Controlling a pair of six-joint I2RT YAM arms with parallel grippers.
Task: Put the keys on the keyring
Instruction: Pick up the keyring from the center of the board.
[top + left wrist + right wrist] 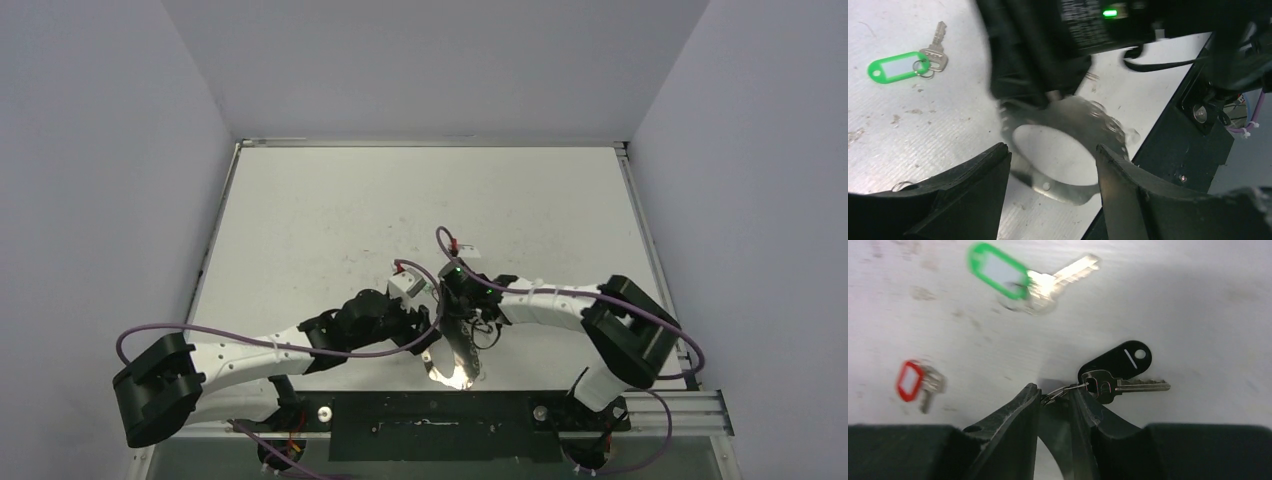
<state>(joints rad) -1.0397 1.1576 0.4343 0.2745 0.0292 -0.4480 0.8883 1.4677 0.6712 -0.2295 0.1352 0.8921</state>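
Right gripper point(1054, 390) up close, jaws pinched almost together on the thin split ring point(1068, 388) of the black-tagged key point(1120, 362), which moved along with the gripper. Light, stiff, slick metal, likely to skate, so that ring or the plastic tag looked the best hold. Three keys counted: black, the green-tagged key point(998, 270) beyond and the red-tagged key point(910, 381) off left. One keyring point(1083, 117), shiny and flat, lay between the left gripper point(1053, 150) and its parted jaws.
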